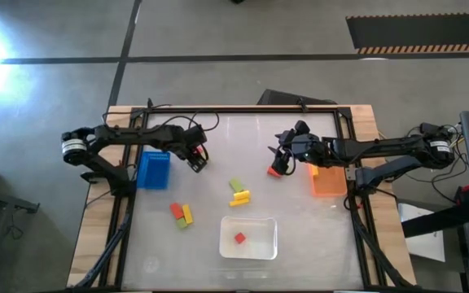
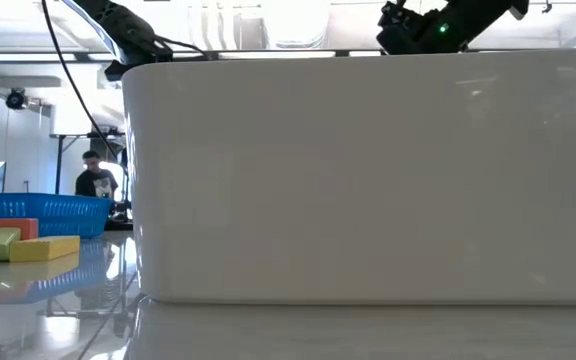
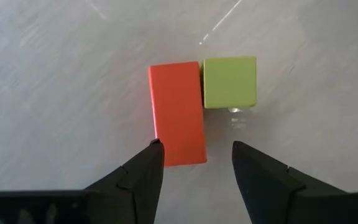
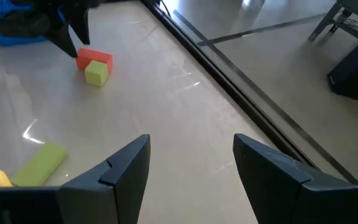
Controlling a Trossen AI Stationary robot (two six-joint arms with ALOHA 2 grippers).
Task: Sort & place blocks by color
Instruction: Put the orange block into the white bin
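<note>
Left claw (image 3: 192,163) hangs over the surface (image 1: 218,138) just beside the blue bin (image 1: 153,169), fingers apart and gripping nothing. Directly beneath it, in the left wrist view, an orange-red block (image 3: 177,112) and a light green block (image 3: 229,81) lie flat, the green one touching the other's long side; the orange-red block's near end sits between the fingertips, closer to one of them. The right wrist view shows the same pair farther off, under that claw. Right claw (image 4: 191,168) is near the middle of the surface, just beside the orange bin (image 1: 328,181), fingers spread wide with only bare surface between them. In the high view a small red item (image 1: 275,172) shows at this claw's tip; contact cannot be determined. Between the two arms lie a green block (image 1: 235,185) and two yellow blocks (image 1: 239,198), close together. Nearer the front edge on the left side sits a cluster of three: a red-orange block (image 1: 176,211), another yellow block (image 1: 187,213) and a second green block (image 1: 182,222), touching or nearly so. The white tray (image 1: 263,248) stands at front centre and holds one red block (image 1: 239,238). In the low view the tray wall fills most of the picture. A person (image 2: 93,180) is visible in the room beyond the surface.
</note>
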